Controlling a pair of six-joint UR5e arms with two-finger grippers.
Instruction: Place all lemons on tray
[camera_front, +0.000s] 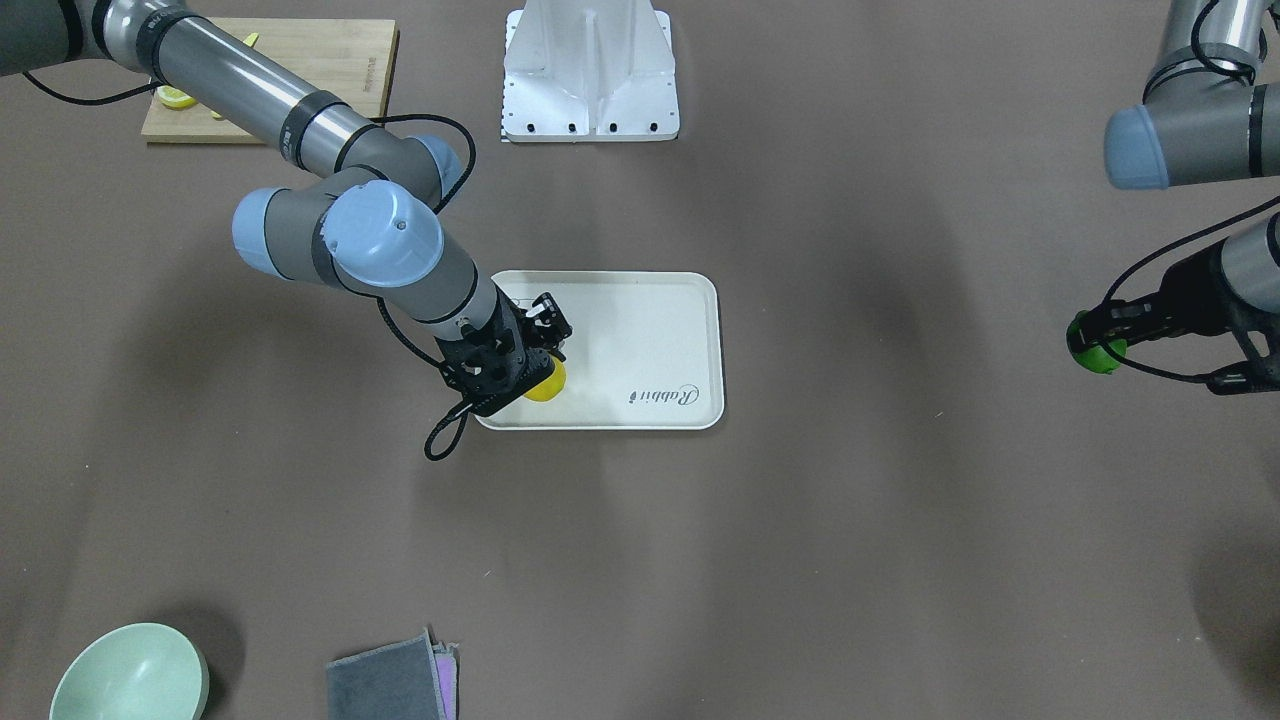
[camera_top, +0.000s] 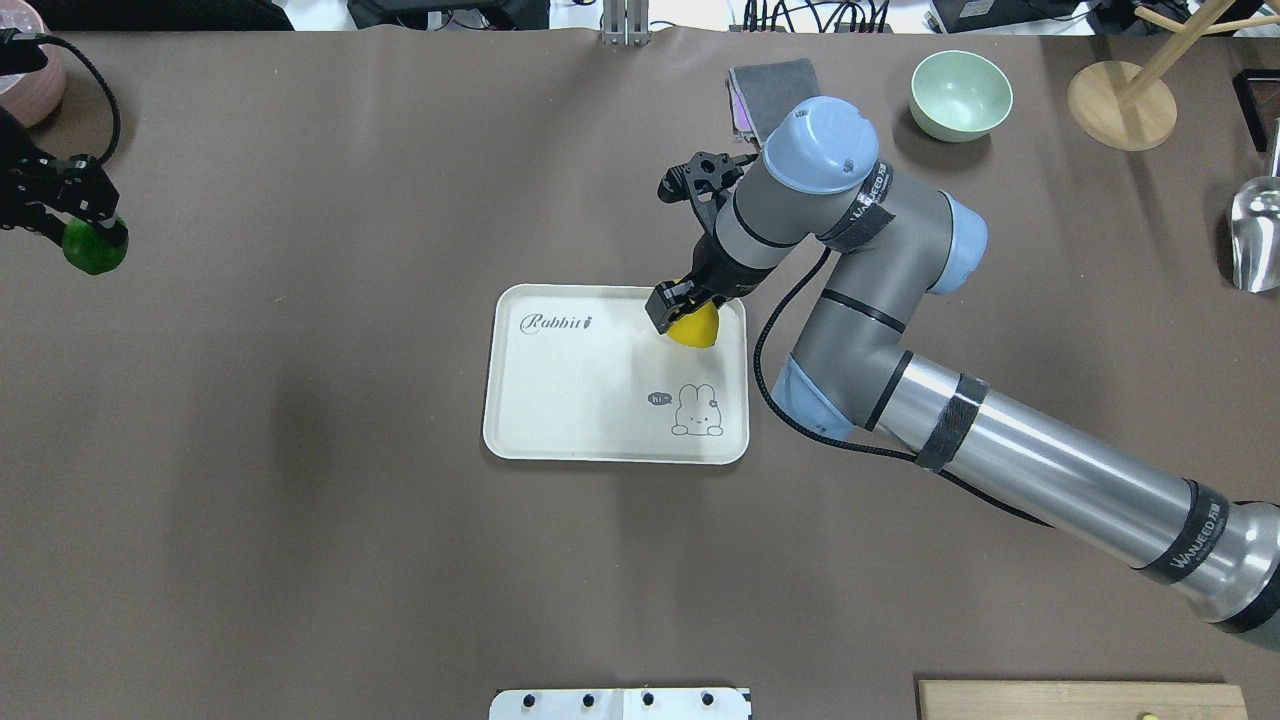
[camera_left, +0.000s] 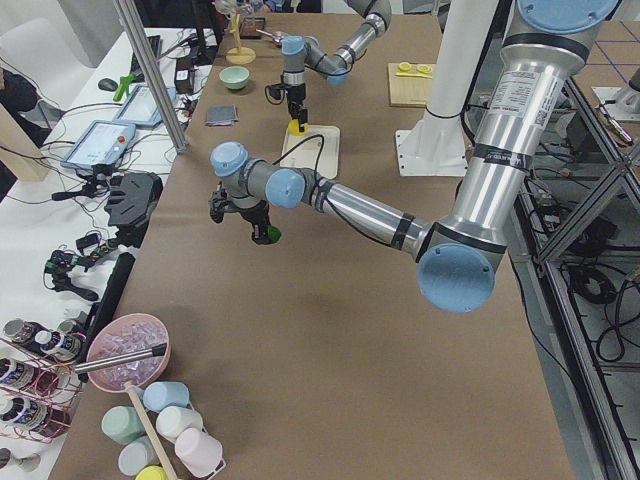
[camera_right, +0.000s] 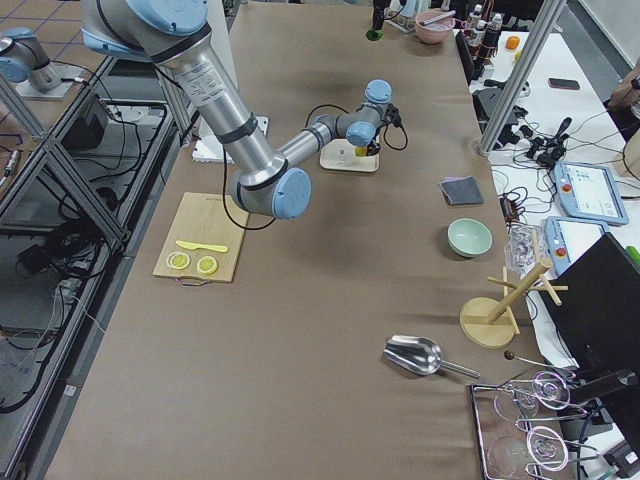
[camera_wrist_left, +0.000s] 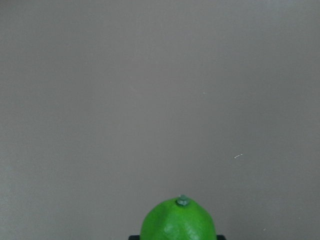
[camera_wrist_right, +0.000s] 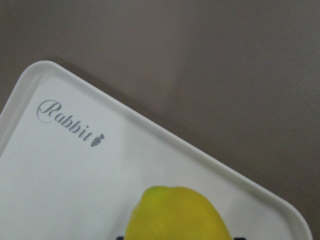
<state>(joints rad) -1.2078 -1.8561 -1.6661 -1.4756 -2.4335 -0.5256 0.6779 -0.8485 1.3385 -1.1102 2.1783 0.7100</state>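
Observation:
The off-white "Rabbit" tray (camera_top: 580, 400) lies mid-table. My right gripper (camera_top: 685, 315) is shut on the bright yellow lemon (camera_top: 694, 327) and holds it low over the tray's far right corner; I cannot tell whether the lemon touches the tray. The right wrist view shows this lemon (camera_wrist_right: 177, 215) over the tray (camera_wrist_right: 60, 165). My left gripper (camera_top: 90, 235) is shut on the green lemon (camera_top: 95, 248) far from the tray, near the table's left end and above bare table. The green lemon also shows in the left wrist view (camera_wrist_left: 178, 222).
A wooden cutting board (camera_front: 300, 60) with lemon slices lies near the robot's right side. A pale green bowl (camera_top: 960, 95), a grey cloth (camera_top: 770, 85), a wooden stand (camera_top: 1120, 100) and a metal scoop (camera_top: 1255, 235) stand far right. A white mount base (camera_front: 590, 80) sits nearer the robot than the tray.

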